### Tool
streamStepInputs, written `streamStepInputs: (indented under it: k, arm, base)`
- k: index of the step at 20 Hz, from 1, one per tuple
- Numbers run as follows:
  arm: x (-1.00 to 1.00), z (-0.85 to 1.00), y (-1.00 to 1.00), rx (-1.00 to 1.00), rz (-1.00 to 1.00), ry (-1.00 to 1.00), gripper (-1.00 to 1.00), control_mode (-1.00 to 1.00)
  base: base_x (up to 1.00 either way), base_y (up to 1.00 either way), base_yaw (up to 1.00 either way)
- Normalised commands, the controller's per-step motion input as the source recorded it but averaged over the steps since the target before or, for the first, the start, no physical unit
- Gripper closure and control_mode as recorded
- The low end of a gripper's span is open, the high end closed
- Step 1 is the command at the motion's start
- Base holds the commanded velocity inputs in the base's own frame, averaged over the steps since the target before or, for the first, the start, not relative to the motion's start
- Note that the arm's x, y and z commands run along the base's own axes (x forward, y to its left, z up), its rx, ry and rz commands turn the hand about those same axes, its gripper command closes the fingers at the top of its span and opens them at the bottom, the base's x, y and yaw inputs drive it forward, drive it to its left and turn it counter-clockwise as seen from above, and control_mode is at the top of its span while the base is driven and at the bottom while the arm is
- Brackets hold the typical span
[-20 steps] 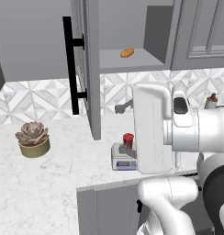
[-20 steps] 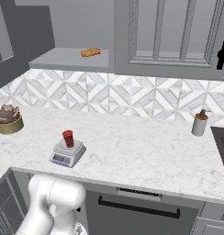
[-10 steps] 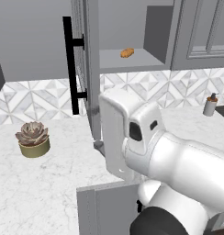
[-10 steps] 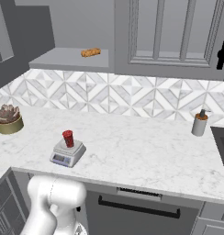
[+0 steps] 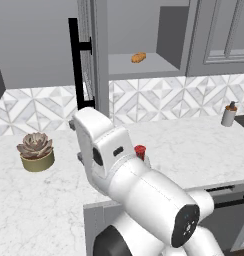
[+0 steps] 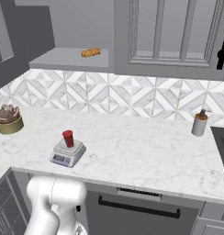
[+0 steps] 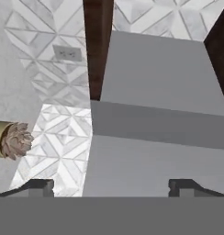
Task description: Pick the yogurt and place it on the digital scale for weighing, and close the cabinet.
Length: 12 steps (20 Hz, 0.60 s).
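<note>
Right base view: you have the yogurt [image 6: 68,138] standing upright on the platter of the digital scale [image 6: 67,153], which sits on the marble counter [image 6: 141,147] near its front edge. A potted succulent [image 6: 8,119] stands well to the left of the scale by the tiled backsplash; a soap dispenser [image 6: 199,123] stands far to the right. An orange-brown bread lump [image 6: 90,53] lies on the open shelf above.

Left base view: the arm's white body covers most of the scale; you can see just the red top of the yogurt [image 5: 140,151] beside the arm's housing. The cabinet [image 5: 89,55] door stands swung out, edge-on to you, its black bar handle [image 5: 75,65] on the near side. The bread lump [image 5: 138,58] rests on the shelf behind the door. The succulent [image 5: 36,151] is on the counter to the left, the dispenser [image 5: 228,114] far right.

Hand view: the gripper [image 7: 112,186] has its jaws spread wide, with nothing between them. The fingertips [image 7: 39,186] point at a flat grey panel with a dark edge running beside it; you cannot tell from this view alone which part of the cabinet it is. The succulent [image 7: 13,140] shows at the left edge, against the backsplash tiles.
</note>
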Motion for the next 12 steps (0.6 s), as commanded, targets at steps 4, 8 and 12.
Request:
streamStepInputs:
  k: [4,8,12]
  arm:
    - [0.52,-0.10,0.15,0.03,-0.29,-0.02,-1.00,-1.00]
    - [0.48,-0.20,0.83,0.03,-0.37,-0.14,-1.00,-1.00]
    - [0.34,-0.06,0.80,0.06,-0.42,-0.08,-1.00,-1.00]
  base:
    - [0.00,0.00,0.00]
    - [0.00,0.00,0.00]
    - [0.00,0.00,0.00]
